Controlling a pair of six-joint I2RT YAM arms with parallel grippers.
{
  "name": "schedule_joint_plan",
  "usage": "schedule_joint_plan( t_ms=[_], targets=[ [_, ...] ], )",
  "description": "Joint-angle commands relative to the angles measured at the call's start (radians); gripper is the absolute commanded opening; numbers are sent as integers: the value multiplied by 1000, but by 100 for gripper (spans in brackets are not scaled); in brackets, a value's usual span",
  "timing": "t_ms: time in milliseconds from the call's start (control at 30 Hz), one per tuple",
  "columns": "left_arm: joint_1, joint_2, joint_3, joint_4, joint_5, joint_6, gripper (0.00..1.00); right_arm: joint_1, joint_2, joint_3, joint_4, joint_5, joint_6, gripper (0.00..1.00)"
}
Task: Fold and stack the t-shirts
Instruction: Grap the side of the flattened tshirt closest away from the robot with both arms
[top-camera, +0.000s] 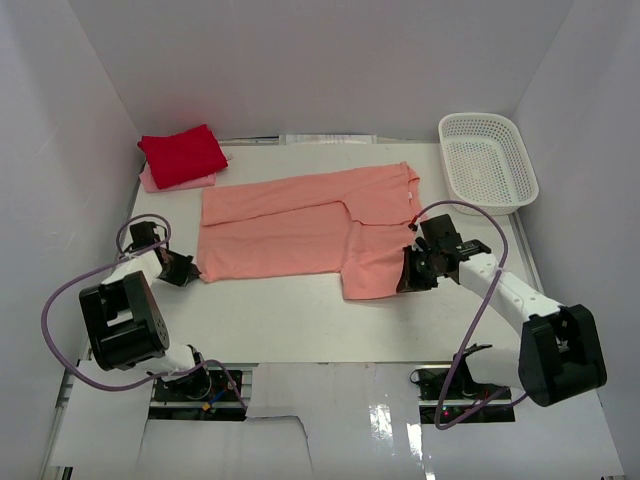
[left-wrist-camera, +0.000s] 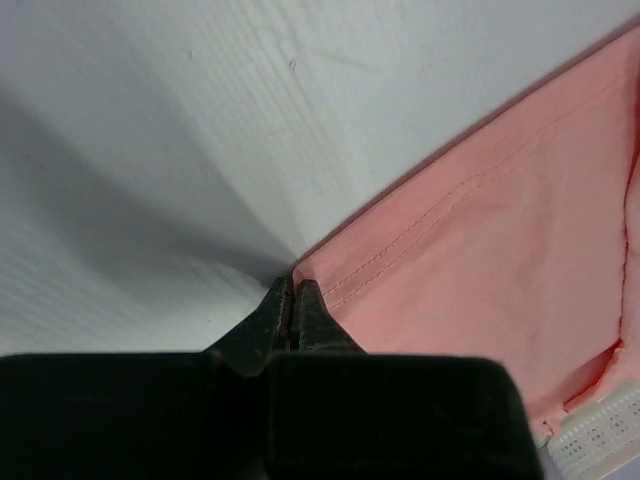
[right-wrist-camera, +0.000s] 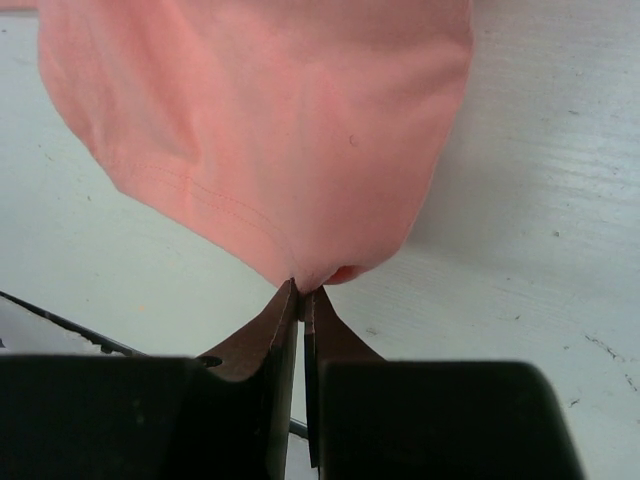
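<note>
The salmon-pink t-shirt lies spread across the middle of the white worktop, its upper layer folded over so that a slanted edge runs across it, and one part hangs lower at the centre-right of the top view. At the lower left corner of this shirt sits the left pincer. In the left wrist view its two dark fingers are pressed together with only a hairline between them, and the stitched hem corner of the salmon cloth meets their very tips, seemingly nipped there. The right pincer is at the lower right edge of the same shirt. In the right wrist view its fingers are drawn together and a small bunch of the salmon fabric narrows down into the tips, so it is clamped on the cloth. In the upper left of the top view the bright red t-shirt lies folded on top of the pale pink t-shirt, of which only a strip shows along the near edge. These two are right beside the salmon one's upper left corner. A white lattice basket stands in the upper right of the top view, near the salmon shirt's collar end, and a bit of it shows in the lower right corner of the left wrist view.
</note>
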Motion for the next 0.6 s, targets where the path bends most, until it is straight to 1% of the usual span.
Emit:
schedule_joint_plan(
  t_ms=[0, 167, 200, 267, 333, 400, 567],
  targets=[
    [3, -85, 6, -119, 19, 54, 0, 6, -74, 16, -54, -11, 1, 8],
    [27, -217, -40, -156, 73, 69, 0, 7, -165, -62, -113, -12, 47, 8],
    [36, -229, -46, -168, 80, 74, 0, 6, -209, -77, -138, -14, 56, 8],
    [61, -245, -58, -176, 105, 86, 0, 6, -258, -114, -165, -4, 85, 8],
    [82, -251, -66, -182, 126, 103, 0, 7, -327, -124, -196, -23, 102, 8],
    [93, -243, -75, -184, 145, 117, 0, 6, -370, -131, -242, -9, 125, 8],
    [99, -232, -80, -181, 180, 132, 0, 6, -416, -156, -296, -18, 128, 8]
  ],
)
